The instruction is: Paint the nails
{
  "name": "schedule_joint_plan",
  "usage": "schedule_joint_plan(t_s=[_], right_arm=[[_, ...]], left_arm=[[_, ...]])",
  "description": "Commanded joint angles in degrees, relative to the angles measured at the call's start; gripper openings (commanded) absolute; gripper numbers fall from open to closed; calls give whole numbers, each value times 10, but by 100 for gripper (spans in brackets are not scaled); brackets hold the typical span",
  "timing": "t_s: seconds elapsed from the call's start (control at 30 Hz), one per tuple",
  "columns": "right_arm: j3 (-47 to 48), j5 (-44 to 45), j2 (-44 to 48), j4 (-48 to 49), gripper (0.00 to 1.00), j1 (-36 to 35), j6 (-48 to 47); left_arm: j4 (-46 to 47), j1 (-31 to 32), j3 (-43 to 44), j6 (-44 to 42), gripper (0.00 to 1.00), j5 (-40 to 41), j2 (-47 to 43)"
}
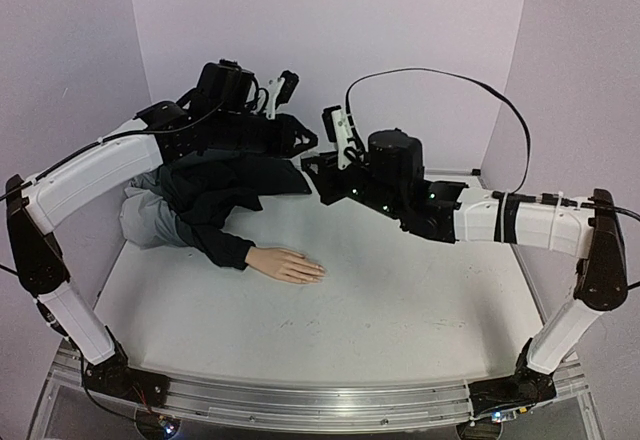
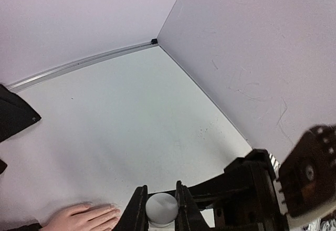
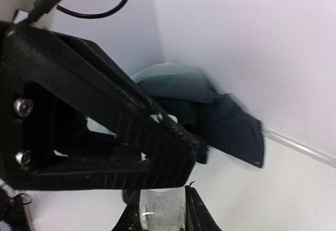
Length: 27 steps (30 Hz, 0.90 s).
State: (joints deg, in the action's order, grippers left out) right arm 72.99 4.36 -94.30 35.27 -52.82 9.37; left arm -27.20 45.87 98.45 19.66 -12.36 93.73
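The pale mannequin hand point(image 1: 290, 265) lies flat on the white table, fingers pointing right out of a dark sleeve point(image 1: 225, 245). Its nails point(image 1: 318, 271) are too small to make out. Both arms meet in the air behind it. My left gripper point(image 1: 303, 143) is shut on a white round cap point(image 2: 161, 208). My right gripper point(image 1: 313, 172) is shut on a small clear bottle point(image 3: 161, 210) directly under the left gripper's black fingers point(image 3: 105, 136). In the left wrist view the hand point(image 2: 84, 216) shows at the bottom left, below and left of the cap.
A dark jacket point(image 1: 235, 185) and grey cloth point(image 1: 150, 222) are bunched at the back left against the wall. A black cable point(image 1: 450, 75) loops above the right arm. Pale walls close the table point(image 1: 400, 310) on three sides.
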Motion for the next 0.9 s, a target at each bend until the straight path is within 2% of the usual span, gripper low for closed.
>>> schedule_joint_plan(t_s=[0.0,0.1,0.17,0.23,0.3,0.4,0.47,0.53,0.67,0.87], right_arm=[[30,329,8,66,0,-13,-85],[37,225,-1,69,0,-11,-109],[34,147,2,70,0,-3,-116],[27,29,8,66,0,20,-104],[18,-181,14,58,0,60,-70],[10,-419,14,62,0,115,-13],[12,-532,9,68,0,130,18],[18,-613,2,73,0,133,40],[32,-691,-12,97,0,134,90],[39,-703,-26,142,0,134,133]], left_arm=[[-60,6,30,50,0,75,9],[-60,4,39,48,2,45,16],[-60,-1,41,48,18,16,14],[-59,-8,35,58,32,6,5],[-47,-19,19,77,45,-14,-10],[-1,-35,-12,93,66,-66,-32],[51,-41,-42,96,78,-110,-51],[114,-44,-74,101,84,-157,-64],[159,-43,-76,103,84,-231,-55],[163,-27,-47,73,60,-294,-40]])
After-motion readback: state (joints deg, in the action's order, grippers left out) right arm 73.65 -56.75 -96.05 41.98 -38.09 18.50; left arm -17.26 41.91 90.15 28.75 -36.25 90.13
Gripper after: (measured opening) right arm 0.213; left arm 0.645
